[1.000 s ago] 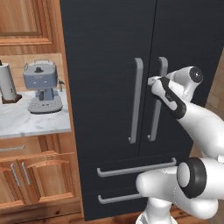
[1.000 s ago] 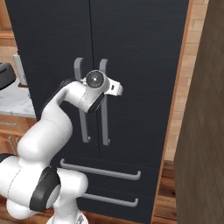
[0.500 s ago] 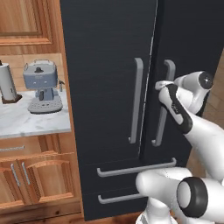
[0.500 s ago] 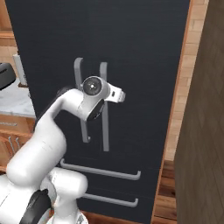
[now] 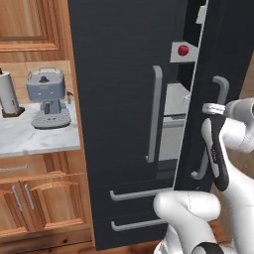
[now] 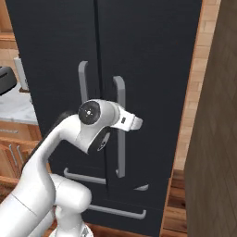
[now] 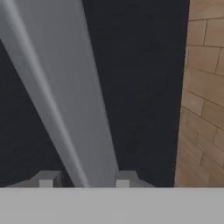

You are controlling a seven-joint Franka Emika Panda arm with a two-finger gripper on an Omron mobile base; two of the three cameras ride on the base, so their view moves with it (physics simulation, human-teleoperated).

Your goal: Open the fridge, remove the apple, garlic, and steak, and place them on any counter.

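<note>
Jaws clamped on the right fridge point(image 5: 124, 99) handle point(image 7: 65, 100), door ajar, apple point(image 5: 183, 50) inside at 1 o'clock; marble surface point(image 5: 30, 136) at 9 o'clock.

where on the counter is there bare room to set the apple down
The counter has a bare marble patch along its front edge, in front of the coffee machine and the paper towel roll. The back is crowded: the paper towel roll stands left of the coffee machine. The apple sits on a shelf behind the part-open right door.
</note>
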